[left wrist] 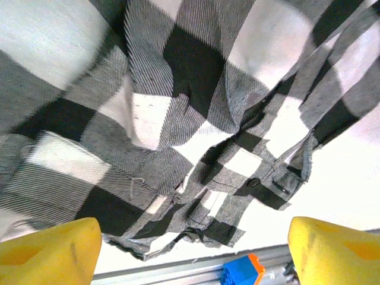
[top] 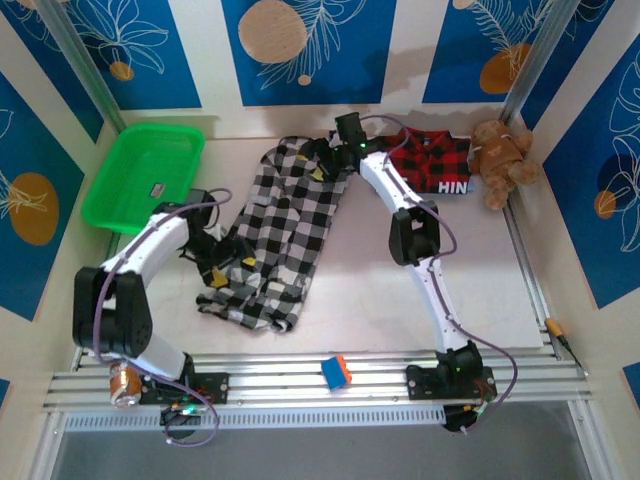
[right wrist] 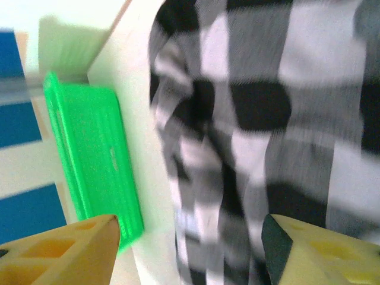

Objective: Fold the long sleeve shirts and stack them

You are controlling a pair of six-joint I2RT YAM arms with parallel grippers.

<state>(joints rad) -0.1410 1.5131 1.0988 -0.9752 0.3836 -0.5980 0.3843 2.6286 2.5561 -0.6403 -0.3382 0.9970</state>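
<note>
White table (top: 490, 290) w/ checked shirt (top: 290, 220), green basket (top: 135, 165); blue-print walls (top: 340, 60).

Green basket (top: 128, 198) far L (small item (top: 158, 188) inside); teddy bear (top: 503, 160) far R; blue-orange block (top: 336, 371) on rail (top: 270, 372).

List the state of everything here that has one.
Checked shirt: spread out, crumpled, not folded.
Plaid shirt: looks folded, lying flat.
Left gripper: open above checked shirt.
Right gripper: open above checked shirt.
Green basket: upright.
Teddy bear: sitting upright.
</note>
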